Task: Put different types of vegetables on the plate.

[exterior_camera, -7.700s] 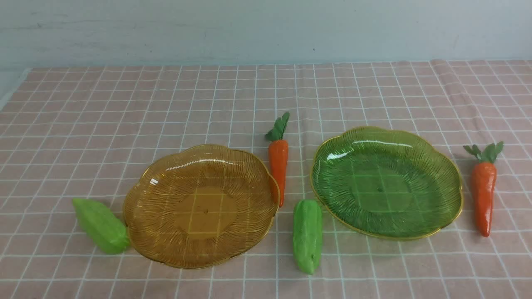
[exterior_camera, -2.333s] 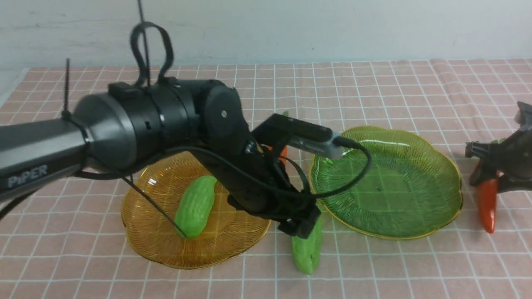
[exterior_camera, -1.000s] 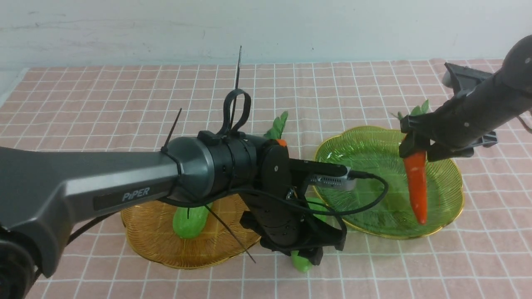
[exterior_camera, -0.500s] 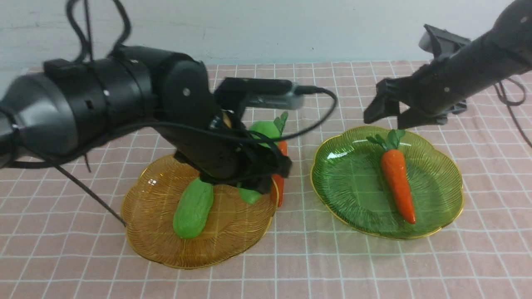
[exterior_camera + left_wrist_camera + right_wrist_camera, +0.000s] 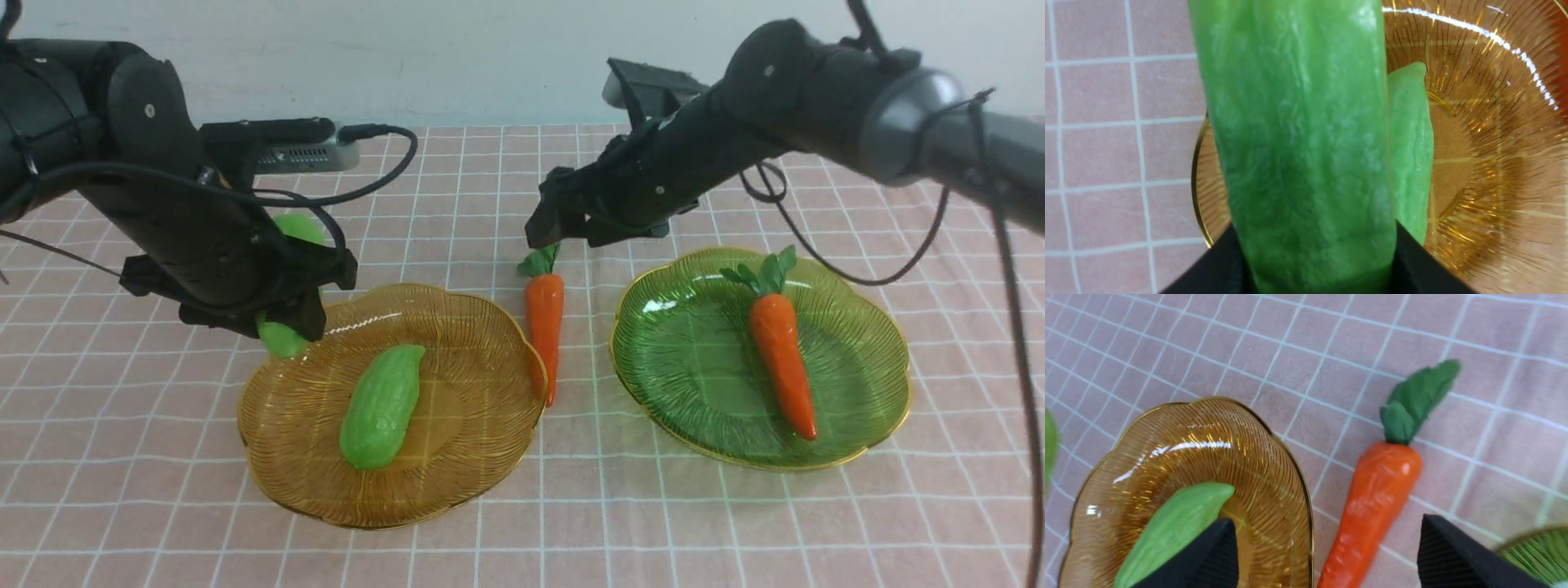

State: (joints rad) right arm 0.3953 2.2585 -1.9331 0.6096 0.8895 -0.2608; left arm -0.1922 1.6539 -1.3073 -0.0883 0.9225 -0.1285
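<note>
Cucumber (image 5: 1302, 143) tight in left end effector (image 5: 286, 325) above amber plate (image 5: 482, 433); carrot (image 5: 545, 322) beneath wide-open right end effector (image 5: 565, 235)

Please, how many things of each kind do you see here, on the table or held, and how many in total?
cucumber: 2
carrot: 2
plate: 2
Total: 6

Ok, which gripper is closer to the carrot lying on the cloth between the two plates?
Right. The right gripper hovers open just above the carrot, at its leafy top. The left gripper is across the amber plate, over its left rim, shut on a cucumber.
</note>
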